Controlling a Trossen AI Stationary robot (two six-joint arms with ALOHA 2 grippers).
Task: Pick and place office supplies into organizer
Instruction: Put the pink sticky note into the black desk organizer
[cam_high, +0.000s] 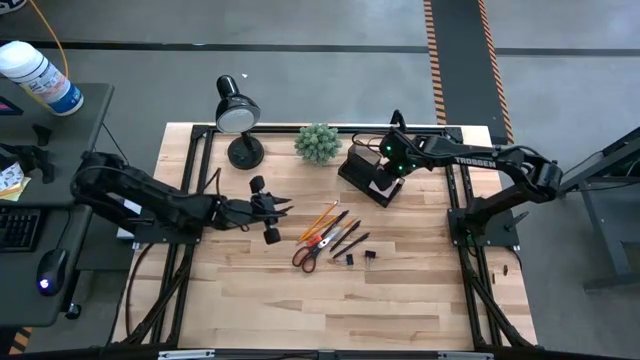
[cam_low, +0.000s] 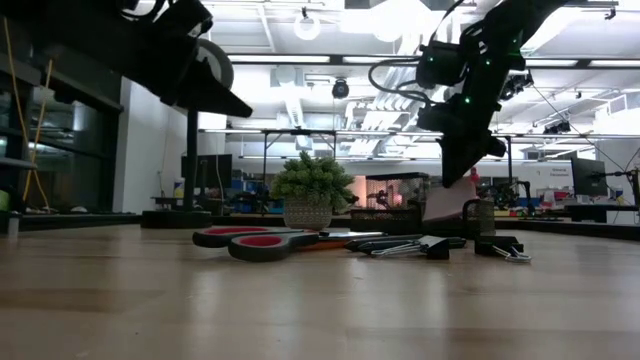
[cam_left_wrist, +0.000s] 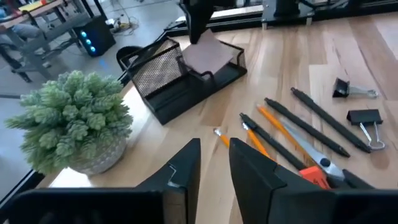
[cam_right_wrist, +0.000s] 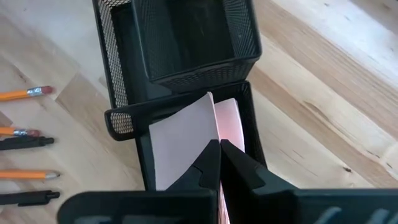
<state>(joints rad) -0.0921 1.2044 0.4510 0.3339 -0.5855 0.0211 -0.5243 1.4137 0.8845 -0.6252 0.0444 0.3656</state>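
Right gripper (cam_right_wrist: 219, 152) is pinched tight on the pink sticky-note pad (cam_right_wrist: 186, 140), over the low tray of the organizer (cam_right_wrist: 180, 56). We see the left gripper (cam_left_wrist: 214, 165) part-open, holding nothing, above the table near the pencils (cam_left_wrist: 273, 124) and scissors (cam_high: 312, 250).

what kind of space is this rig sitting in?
Probably a robotics lab or open workshop. Past the wooden table, the low view shows an exposed ceiling with ducts and lights and workbenches crowded with equipment; hazard-striped floor tape runs beside the rig.

Lab: wooden robot bench (cam_high: 330, 300), equipment racks (cam_low: 560, 190)
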